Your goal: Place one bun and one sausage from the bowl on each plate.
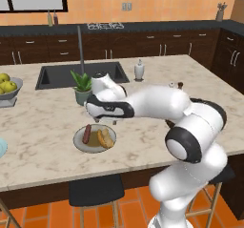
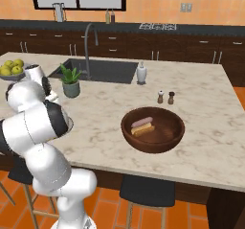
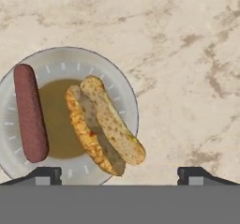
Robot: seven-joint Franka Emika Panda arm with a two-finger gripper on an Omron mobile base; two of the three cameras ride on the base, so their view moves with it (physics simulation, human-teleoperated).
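Bowl (image 2: 153,129) of dark wood on the counter (image 2: 206,103) holds one bun and one sausage. One plate (image 3: 56,63) has one sausage (image 3: 30,113) at 9 o'clock, one bun (image 3: 103,124) beside it (fingers (image 3: 47,175) wide apart above, gripping nothing).

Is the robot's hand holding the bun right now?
No, it holds nothing. The gripper is open above the plate, and the bun lies there beside the sausage.

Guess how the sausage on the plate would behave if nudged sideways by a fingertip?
The sausage is a smooth round-ended cylinder, so it would likely roll rather than slide. It lies along the plate rim, so it might roll inward toward the bun. It looks stiff.
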